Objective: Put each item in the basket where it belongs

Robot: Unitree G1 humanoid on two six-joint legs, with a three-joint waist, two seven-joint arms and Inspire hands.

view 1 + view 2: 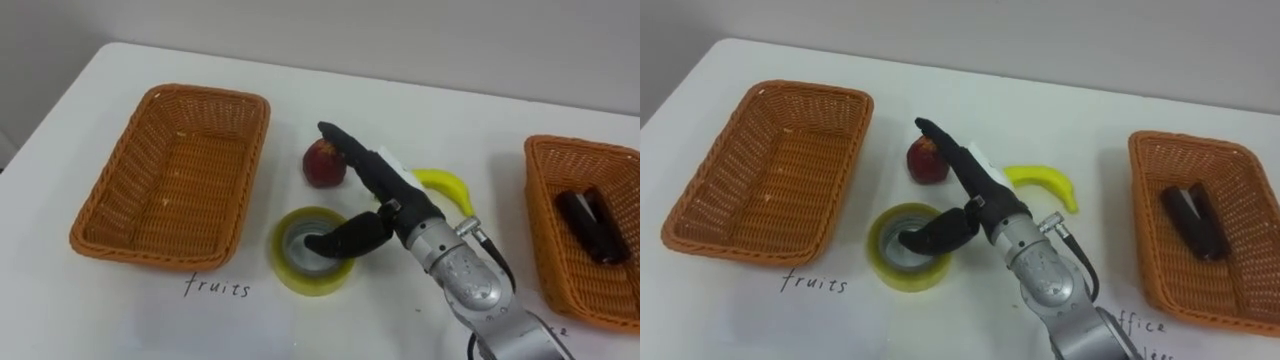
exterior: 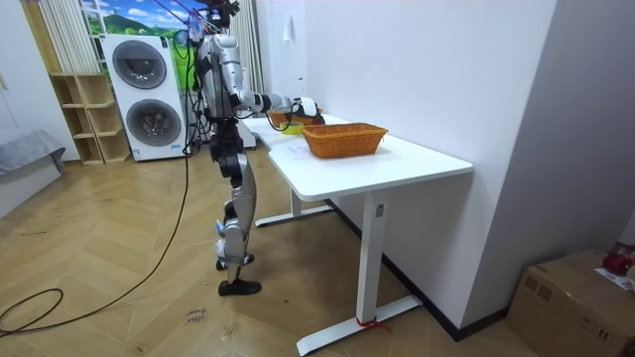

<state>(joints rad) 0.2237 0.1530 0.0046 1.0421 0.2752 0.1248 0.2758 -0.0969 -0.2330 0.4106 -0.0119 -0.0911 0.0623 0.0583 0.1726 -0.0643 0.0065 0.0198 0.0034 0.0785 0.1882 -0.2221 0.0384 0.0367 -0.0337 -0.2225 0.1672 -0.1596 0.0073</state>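
In the left eye view we see a smooth white tabletop (image 1: 100, 310) with "fruits" (image 1: 217, 288) handwritten below a rectangular woven wicker basket (image 1: 150, 250). The right hand (image 1: 385, 190) reaches between the baskets. Its fingers (image 1: 345, 140) are straight and together over a red apple (image 1: 320, 168), and the thumb is spread apart, dipping into the core of a yellow tape roll (image 1: 290, 275). A curved banana (image 1: 448, 186) lies just beside the wrist. A second wicker basket (image 1: 560, 275) holds a dark oblong object (image 1: 590, 225).

In the room view we see the robot standing at the tabletop's long side, arm outstretched, with stacked washing machines (image 2: 144, 94) behind it.

In the right eye view "office" (image 1: 1140, 325) is written below the second basket.
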